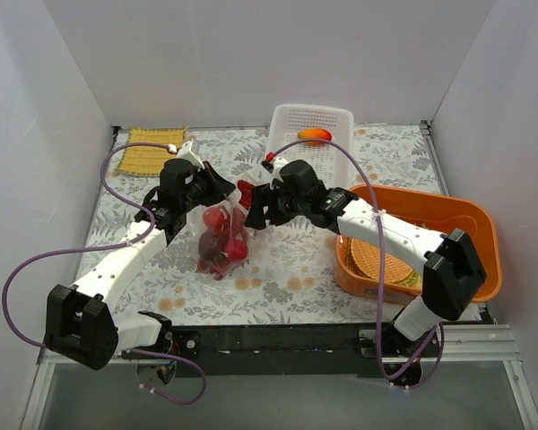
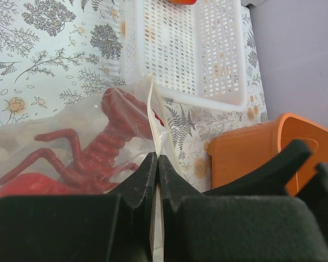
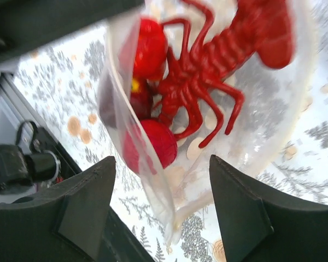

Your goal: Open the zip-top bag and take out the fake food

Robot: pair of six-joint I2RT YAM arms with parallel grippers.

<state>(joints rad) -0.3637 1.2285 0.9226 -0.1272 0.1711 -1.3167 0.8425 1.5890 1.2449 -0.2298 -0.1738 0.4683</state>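
Zip-top bag, clear and crinkled, sat at the middle of the table between the two grippers, over the floral tablecloth; whether its lower end touched the cloth could not be told. At the far left corner lay a yellow woven mat, well apart from it. The left gripper had its jaws pressed together on the bag's white top strip, pinching it near one corner. Inside the plastic lay a red lobster, legs splayed, with two red round fruits and a dark red piece bunched beside it toward the bottom. The right gripper faced the bag from the other side with its jaws spread wide. The bag's edge hung in the gap between them, and whether either finger touched it could not be told. Farther back and to the right stood a white perforated basket holding an orange-yellow fruit near its far wall. At the right edge sat an orange bin with a round woven mat lying in it.
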